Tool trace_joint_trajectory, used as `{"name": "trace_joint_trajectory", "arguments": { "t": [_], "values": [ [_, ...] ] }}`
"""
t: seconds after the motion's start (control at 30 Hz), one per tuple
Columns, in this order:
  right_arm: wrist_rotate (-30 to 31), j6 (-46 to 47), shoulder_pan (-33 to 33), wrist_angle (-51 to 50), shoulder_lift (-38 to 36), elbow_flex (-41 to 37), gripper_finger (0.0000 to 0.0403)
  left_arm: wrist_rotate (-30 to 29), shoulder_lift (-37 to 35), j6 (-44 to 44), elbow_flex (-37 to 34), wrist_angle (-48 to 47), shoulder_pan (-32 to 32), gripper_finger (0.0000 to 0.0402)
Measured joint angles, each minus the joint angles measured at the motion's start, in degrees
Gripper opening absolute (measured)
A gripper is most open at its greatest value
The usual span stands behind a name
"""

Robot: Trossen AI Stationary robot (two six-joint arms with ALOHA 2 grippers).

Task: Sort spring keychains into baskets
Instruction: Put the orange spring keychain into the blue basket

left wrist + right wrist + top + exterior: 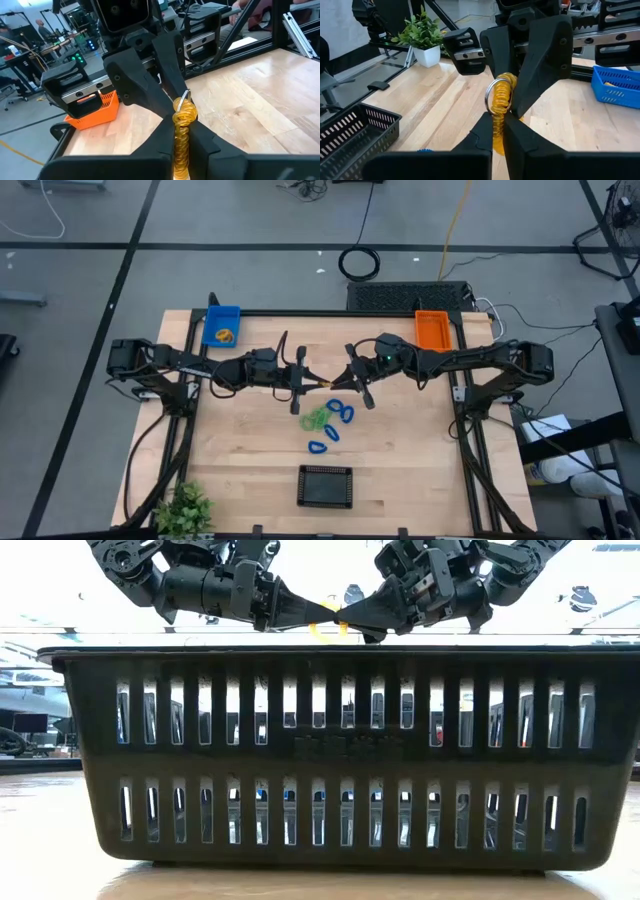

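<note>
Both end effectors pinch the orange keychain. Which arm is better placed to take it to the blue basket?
Left, probably: its end effector grips the keychain too, and the blue basket sits beside that arm's base, far from the right arm.

A robotics lab — the wooden surface [400,470] sits in a black metal frame [468,420] on a grey floor crossed by dark tape lines, with loose cables [360,262] trailing over it. Beyond it stand more benches with equipment and lit green indicator lights [76,59] — people work there in the background.
</note>
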Motion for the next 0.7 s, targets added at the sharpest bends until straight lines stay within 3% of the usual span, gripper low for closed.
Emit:
{"name": "trace_joint_trajectory", "arguments": {
  "t": [0.13,0.33,0.57,0.7],
  "values": [
    [2.02,2.21,0.1,-0.09,0.0,0.0,0.0034,0.15,-0.02,1.18,0.0,-0.79,0.12,0.0044],
    [6.25,2.13,0.17,-1.96,0.0,0.0,0.0096,-0.45,-0.04,1.35,0.0,-1.74,0.57,0.0016],
    [7.4,2.08,0.12,-3.3,-0.19,0.0,0.0162,0.0,-0.85,0.96,0.11,-3.62,1.39,0.0033],
    [8.03,0.79,0.0,-4.33,-1.02,0.02,0.0183,0.02,-1.64,0.99,0.09,-4.56,1.4,0.002]
  ]
}}
